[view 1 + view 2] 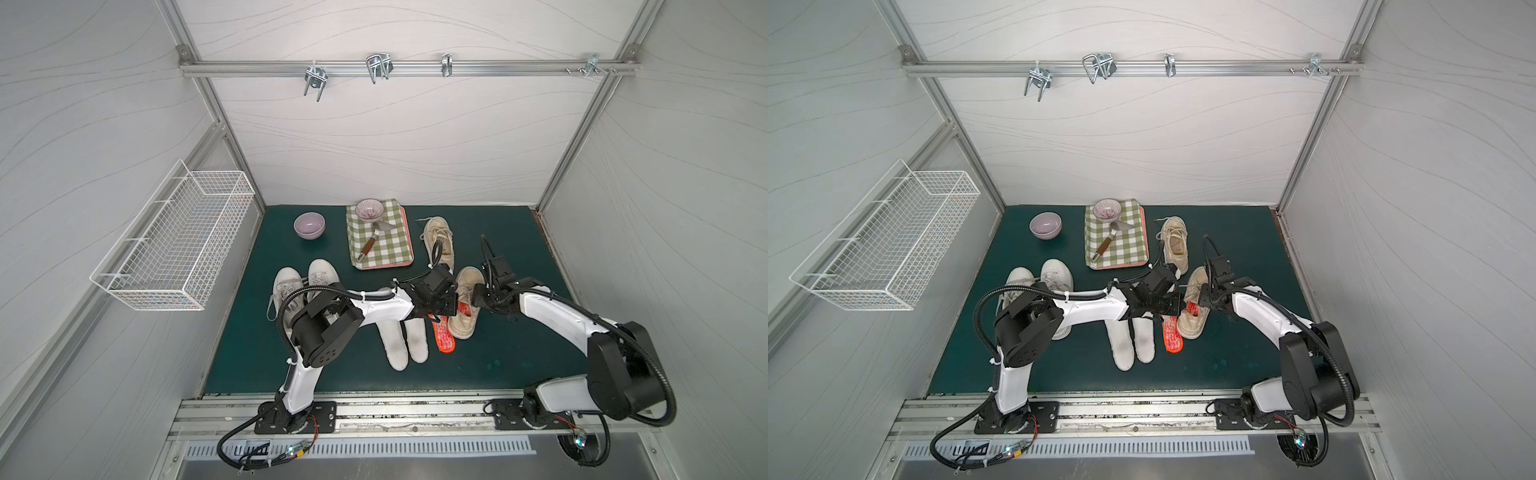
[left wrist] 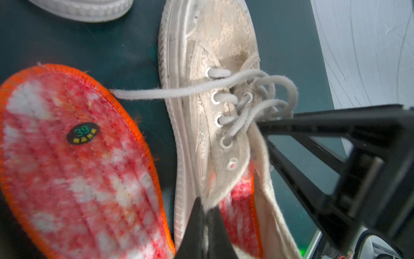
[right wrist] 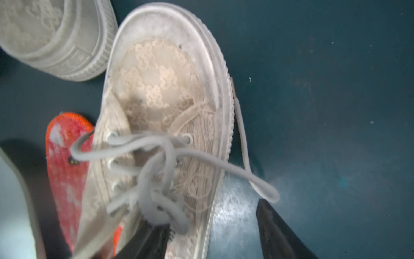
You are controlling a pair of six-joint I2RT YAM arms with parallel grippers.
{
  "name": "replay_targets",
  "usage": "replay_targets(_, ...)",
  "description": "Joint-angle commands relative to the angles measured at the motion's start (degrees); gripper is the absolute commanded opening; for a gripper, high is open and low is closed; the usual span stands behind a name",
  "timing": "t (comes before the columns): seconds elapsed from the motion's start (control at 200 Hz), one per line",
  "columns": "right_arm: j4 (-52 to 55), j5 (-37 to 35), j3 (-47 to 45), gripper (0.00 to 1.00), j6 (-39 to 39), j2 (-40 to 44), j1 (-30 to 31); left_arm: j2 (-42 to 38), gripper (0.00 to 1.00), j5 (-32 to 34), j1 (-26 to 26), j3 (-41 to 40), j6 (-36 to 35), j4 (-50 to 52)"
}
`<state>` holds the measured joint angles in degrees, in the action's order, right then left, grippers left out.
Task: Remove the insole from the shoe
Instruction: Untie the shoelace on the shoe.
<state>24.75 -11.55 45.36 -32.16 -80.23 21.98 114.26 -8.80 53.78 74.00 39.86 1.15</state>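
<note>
A beige lace shoe (image 1: 462, 326) (image 1: 1192, 326) (image 2: 215, 44) (image 3: 161, 78) lies on the green mat, toe pointing away. A red, orange-edged insole (image 1: 464, 309) (image 2: 239, 201) sits inside it. A matching insole (image 1: 444, 338) (image 1: 1172, 338) (image 2: 78, 168) (image 3: 65, 168) lies flat on the mat beside the shoe. My left gripper (image 1: 455, 303) (image 2: 207, 208) is shut on the shoe's upper edge, below the last eyelet. My right gripper (image 1: 478, 297) (image 3: 208, 215) is open astride the shoe's other side wall. One finger is in at the laces, the other stands outside over the mat.
A second beige shoe (image 1: 438, 241) lies behind. Two white insoles (image 1: 399, 345) and a pair of white sneakers (image 1: 303, 286) lie to the left. At the back are a checked cloth (image 1: 386, 245) on a tray and a purple bowl (image 1: 309, 225). A wire basket (image 1: 174, 245) hangs on the left wall.
</note>
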Motion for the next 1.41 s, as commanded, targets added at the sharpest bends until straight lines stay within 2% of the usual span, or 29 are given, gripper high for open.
replay_targets(0.0, -4.7, -2.5, 1.0, 0.65, -2.4, -2.2, -0.3, -1.5, 0.00, -4.3, 0.6, 2.5, 1.3, -3.9)
replay_targets(0.25, -7.3, -11.6, 2.0, 0.66, -5.9, -5.4, -0.5, -4.0, 0.00, -4.7, 0.9, 1.3, 1.5, -3.8)
replay_targets(0.45, -11.4, -16.1, 2.1, 0.68, -6.1, -5.3, -0.2, -4.6, 0.00, -7.0, 1.0, 1.1, 3.0, -4.9)
replay_targets(0.605, -11.5, -21.9, 4.2, 0.77, -6.6, -6.3, -0.5, -5.5, 0.00, -6.5, 0.9, 0.5, 2.9, -4.7)
replay_targets(0.74, -10.1, -24.3, 7.2, 0.85, -6.9, -7.9, -2.1, -6.2, 0.00, -5.7, 0.9, -0.1, 2.4, -4.2)
replay_targets(1.05, -10.3, -19.3, 13.0, 0.99, -6.3, -8.6, -7.9, -6.8, 0.00, -5.0, 0.9, -2.0, 1.8, -3.5)
replay_targets(1.345, -13.9, -6.3, 8.3, 0.99, -7.3, -2.8, -7.4, -4.7, 0.00, -4.9, 0.8, -1.1, 1.5, -3.3)
replay_targets(1.4, -14.2, -5.6, 6.8, 0.99, -8.1, -1.3, -6.2, -4.4, 0.00, -4.8, 0.8, -0.9, 1.5, -3.3)
